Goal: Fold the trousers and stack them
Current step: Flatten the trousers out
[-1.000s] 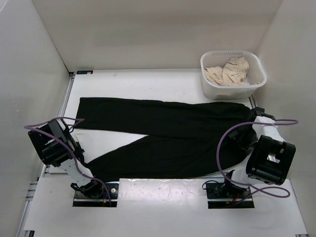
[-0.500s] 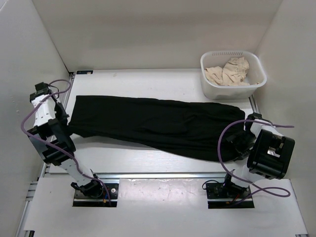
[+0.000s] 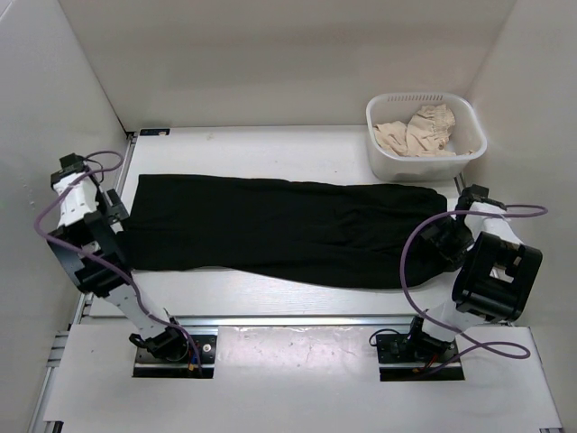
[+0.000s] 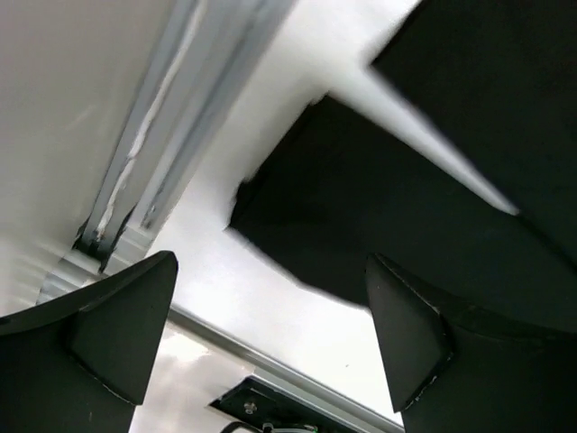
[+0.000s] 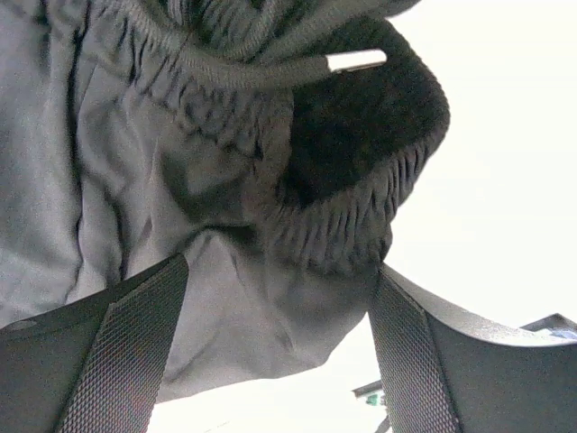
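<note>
The black trousers [image 3: 288, 225] lie flat across the table [image 3: 270, 149], one leg laid beside the other, with the hems at the left and the waist at the right. My left gripper [image 3: 115, 216] stands open at the hem end. In the left wrist view the left gripper [image 4: 270, 262] hangs over white table, the leg hems [image 4: 361, 207] just beyond its fingertips, nothing held. My right gripper [image 3: 451, 236] is at the waist end. In the right wrist view the right gripper [image 5: 281, 262] is open, with the gathered waistband [image 5: 343, 225] and its drawcord lying between the wide fingers, unpinched.
A white basket [image 3: 471, 117] holding beige cloth [image 3: 416, 133] stands at the back right, close to the waist end. White walls enclose the table on the left, right and back. A metal rail [image 4: 153, 153] runs along the left table edge.
The near leg has been carried up and laid beside the far leg. My left gripper, shut on the hem before, has opened and let it go. The right gripper has barely shifted.
</note>
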